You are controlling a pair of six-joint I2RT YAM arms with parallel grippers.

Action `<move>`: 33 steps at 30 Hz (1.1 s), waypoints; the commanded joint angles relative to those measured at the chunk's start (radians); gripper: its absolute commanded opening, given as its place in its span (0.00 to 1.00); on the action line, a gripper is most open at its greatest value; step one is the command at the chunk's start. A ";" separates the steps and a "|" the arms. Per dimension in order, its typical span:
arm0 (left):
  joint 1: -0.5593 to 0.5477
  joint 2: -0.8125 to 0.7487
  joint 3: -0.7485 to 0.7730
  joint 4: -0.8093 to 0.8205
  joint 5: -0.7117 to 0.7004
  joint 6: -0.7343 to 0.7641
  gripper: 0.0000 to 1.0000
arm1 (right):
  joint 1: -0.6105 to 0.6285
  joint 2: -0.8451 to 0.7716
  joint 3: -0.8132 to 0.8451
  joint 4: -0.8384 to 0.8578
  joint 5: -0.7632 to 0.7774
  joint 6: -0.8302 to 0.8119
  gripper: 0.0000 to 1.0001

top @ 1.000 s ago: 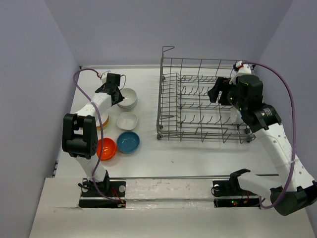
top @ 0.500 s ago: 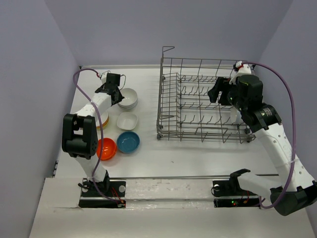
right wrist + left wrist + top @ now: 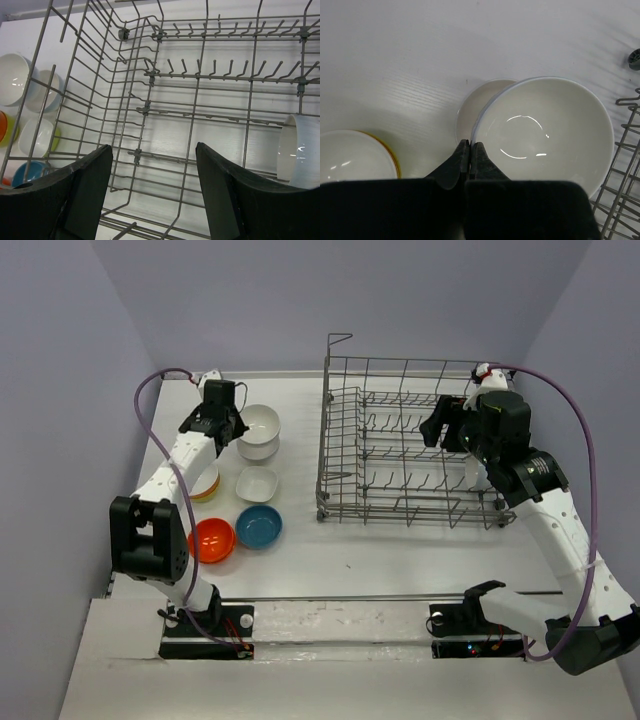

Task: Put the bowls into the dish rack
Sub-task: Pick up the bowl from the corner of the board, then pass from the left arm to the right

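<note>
My left gripper (image 3: 224,418) (image 3: 470,146) is shut on the near rim of a round white bowl (image 3: 261,423) (image 3: 545,127) and holds it just above a second white bowl (image 3: 258,450) (image 3: 472,107). On the table nearby lie a squarish white bowl (image 3: 257,483), a blue bowl (image 3: 259,526), an orange-red bowl (image 3: 213,540) and a white bowl stacked on a yellow one (image 3: 205,483) (image 3: 350,157). My right gripper (image 3: 445,425) (image 3: 154,152) hangs open over the dish rack (image 3: 400,445) (image 3: 200,80). One white bowl (image 3: 297,150) stands on edge inside the rack.
The rack's raised corner handle (image 3: 340,340) sticks up at its back left. Side walls close in on the left and right. The purple cable (image 3: 150,400) arcs over the left arm near the wall.
My left gripper closed on the top white bowl's rim and raised it off the bowl beneath, the arm swinging slightly left. The right arm stayed still.
</note>
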 commanded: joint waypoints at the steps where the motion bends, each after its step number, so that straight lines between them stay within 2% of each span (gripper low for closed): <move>1: -0.005 -0.081 0.041 0.057 0.002 0.022 0.00 | 0.007 -0.001 0.016 0.045 0.015 -0.003 0.73; 7: -0.005 -0.161 0.042 0.048 -0.035 0.036 0.00 | 0.007 0.037 0.052 0.042 -0.012 0.017 0.72; 13: -0.005 -0.231 0.067 0.025 -0.015 0.052 0.00 | 0.007 0.109 0.141 0.016 -0.046 0.086 0.72; 17: -0.006 -0.283 0.088 0.005 0.008 0.063 0.00 | 0.007 0.140 0.192 0.033 -0.126 0.127 0.68; 23: -0.024 -0.331 0.133 -0.026 0.045 0.071 0.00 | 0.040 0.262 0.356 0.027 -0.215 0.159 0.67; 30: -0.072 -0.356 0.164 -0.063 0.045 0.080 0.00 | 0.218 0.471 0.624 -0.043 -0.094 0.139 0.66; 33: -0.092 -0.365 0.174 -0.076 0.039 0.085 0.00 | 0.254 0.543 0.754 -0.091 -0.021 0.126 0.66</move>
